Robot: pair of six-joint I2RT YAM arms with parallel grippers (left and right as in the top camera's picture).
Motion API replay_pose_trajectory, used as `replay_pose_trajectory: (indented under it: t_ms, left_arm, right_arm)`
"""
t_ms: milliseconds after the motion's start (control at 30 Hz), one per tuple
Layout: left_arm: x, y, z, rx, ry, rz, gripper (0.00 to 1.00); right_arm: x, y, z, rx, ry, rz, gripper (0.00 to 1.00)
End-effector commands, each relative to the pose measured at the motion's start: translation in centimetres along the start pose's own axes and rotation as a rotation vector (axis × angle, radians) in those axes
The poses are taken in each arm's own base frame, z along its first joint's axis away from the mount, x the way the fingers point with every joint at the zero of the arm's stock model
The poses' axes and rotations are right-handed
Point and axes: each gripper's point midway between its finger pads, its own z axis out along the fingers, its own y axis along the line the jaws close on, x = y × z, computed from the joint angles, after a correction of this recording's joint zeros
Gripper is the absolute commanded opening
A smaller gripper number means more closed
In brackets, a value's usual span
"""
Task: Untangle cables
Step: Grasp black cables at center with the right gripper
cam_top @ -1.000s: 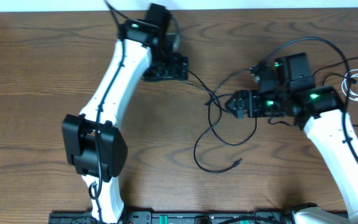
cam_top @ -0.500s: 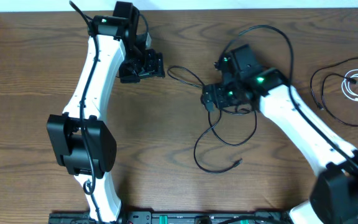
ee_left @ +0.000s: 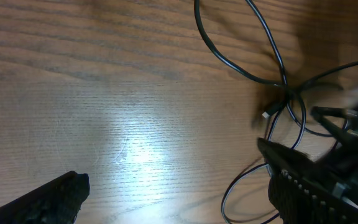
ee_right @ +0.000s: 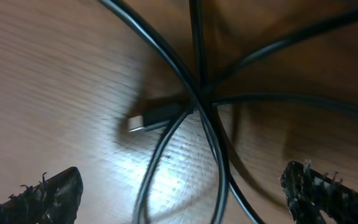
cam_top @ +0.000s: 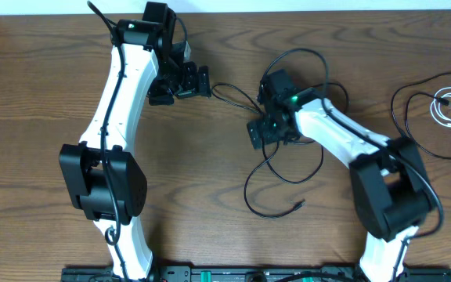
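Observation:
Thin black cables [cam_top: 246, 190] lie tangled at the table's middle, with one plug end [cam_top: 300, 205] free at the front. My right gripper [cam_top: 254, 132] hovers open right over the crossing; in the right wrist view the crossing strands [ee_right: 201, 99] and a small plug [ee_right: 154, 118] lie just ahead of the spread gripper [ee_right: 185, 199]. To the left of the tangle my left gripper [cam_top: 204, 81] is open and empty. The left wrist view shows the knot [ee_left: 283, 87] to the upper right of that gripper [ee_left: 179, 199]. A white cord [cam_top: 445, 100] lies coiled at the far right.
Another black cable [cam_top: 402, 117] curves round the white coil at the right edge. The right arm [cam_top: 335, 137] stretches across the table's right half, its own thicker wire looping above it. The left arm's base link [cam_top: 104, 184] stands at front left.
My right arm has swung left from the right side onto the tangle, its jaws spreading wider. The left arm shifted left and its gripper opened further.

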Motion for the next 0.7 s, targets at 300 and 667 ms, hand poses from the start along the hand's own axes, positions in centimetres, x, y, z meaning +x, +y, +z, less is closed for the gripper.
replay_pose_trajectory:
  t_ms: [300, 667]
  left_arm:
    - [-0.1, 0.1, -0.3, -0.009, -0.008, 0.004, 0.98]
    - [-0.1, 0.1, -0.3, -0.009, -0.008, 0.004, 0.98]
  right_arm:
    - [3.0, -1.1, 2.2, 0.119, 0.135, -0.049, 0.59]
    - [3.2, -3.6, 1.5, 0.269, 0.155, -0.168, 0.01]
